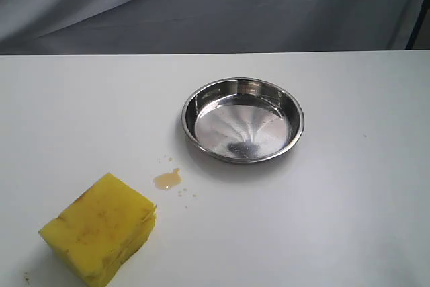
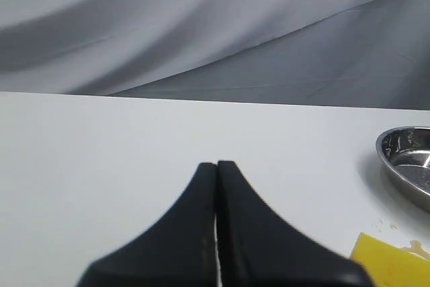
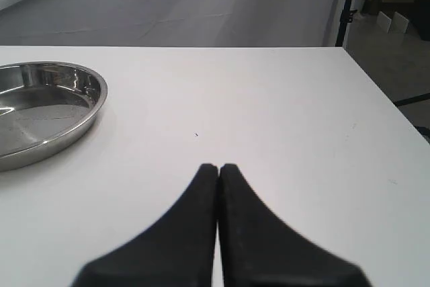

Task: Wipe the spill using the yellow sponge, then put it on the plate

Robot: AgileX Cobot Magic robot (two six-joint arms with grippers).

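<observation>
The yellow sponge (image 1: 101,228) lies on the white table at the front left; one corner of the sponge (image 2: 390,263) shows in the left wrist view. The amber spill (image 1: 167,179) is a small puddle just right of the sponge, with tiny droplets around it. The steel plate (image 1: 195,102) sits empty near the table's middle, and its rim appears as the plate (image 2: 386,147) and the plate (image 3: 94,102) in the wrist views. My left gripper (image 2: 217,165) is shut and empty over bare table. My right gripper (image 3: 219,166) is likewise shut with nothing in it. Neither gripper appears in the exterior view.
A grey cloth backdrop (image 1: 215,5) hangs behind the table's far edge. The table's right edge (image 3: 376,92) shows in the right wrist view, with a black stand leg (image 3: 348,5) and floor beyond it.
</observation>
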